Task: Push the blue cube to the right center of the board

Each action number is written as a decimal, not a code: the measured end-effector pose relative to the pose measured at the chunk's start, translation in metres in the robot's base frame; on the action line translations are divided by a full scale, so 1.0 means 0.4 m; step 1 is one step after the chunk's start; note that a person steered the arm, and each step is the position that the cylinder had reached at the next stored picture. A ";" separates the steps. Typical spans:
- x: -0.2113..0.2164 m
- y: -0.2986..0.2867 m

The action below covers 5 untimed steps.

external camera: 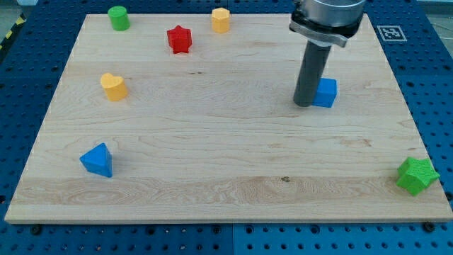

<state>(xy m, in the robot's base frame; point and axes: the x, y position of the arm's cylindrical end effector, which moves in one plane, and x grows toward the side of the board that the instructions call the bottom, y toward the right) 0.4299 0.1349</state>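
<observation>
The blue cube sits on the wooden board, right of centre in the upper half. My tip rests on the board touching the cube's left side; the dark rod rises from there to the view's top and hides part of the cube's left edge.
A green cylinder is at the top left, a red star and a yellow hexagonal block at the top middle. A yellow heart block is at left, a blue triangular block at lower left, a green star at the lower right corner.
</observation>
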 end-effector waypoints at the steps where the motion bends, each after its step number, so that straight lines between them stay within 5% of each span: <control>1: 0.000 0.093; 5: -0.082 0.095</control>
